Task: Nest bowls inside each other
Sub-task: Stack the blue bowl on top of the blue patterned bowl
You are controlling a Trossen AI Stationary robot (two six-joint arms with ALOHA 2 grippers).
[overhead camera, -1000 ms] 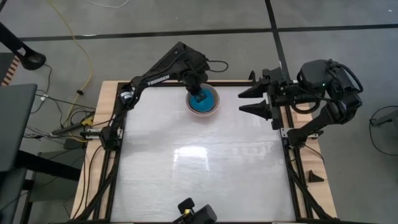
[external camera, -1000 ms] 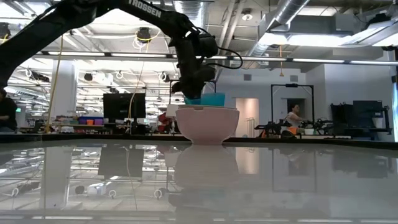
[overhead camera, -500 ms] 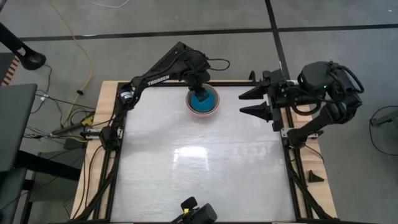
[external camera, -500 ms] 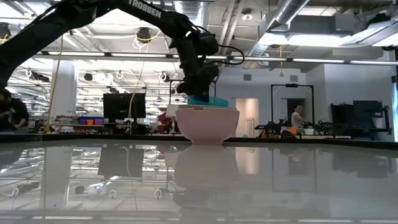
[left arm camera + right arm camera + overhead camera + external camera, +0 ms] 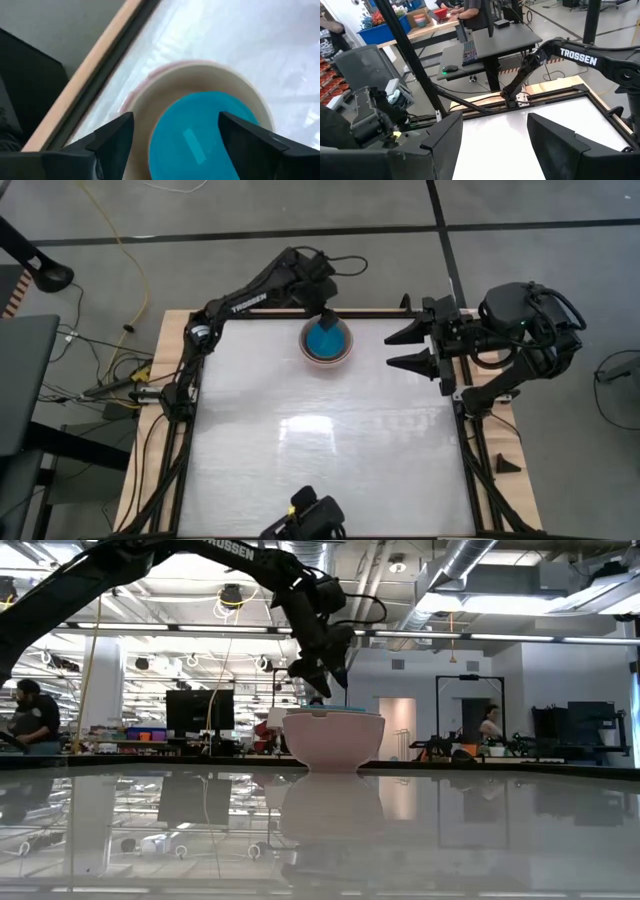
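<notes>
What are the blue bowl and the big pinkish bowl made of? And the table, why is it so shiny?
The turquoise bowl looks like smooth plastic: even bright colour, with a soft glint on its bottom in the left wrist view. The pale pink bowl around it seems the same sort of plastic, matte and thick-rimmed. The table top looks like a glossy white sheet, since it mirrors the room; its edge looks like wood.

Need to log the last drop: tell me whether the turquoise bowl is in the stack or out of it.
In. The turquoise bowl sits upright inside the pale outer bowl; the left gripper hangs open above, holding nothing.
</notes>
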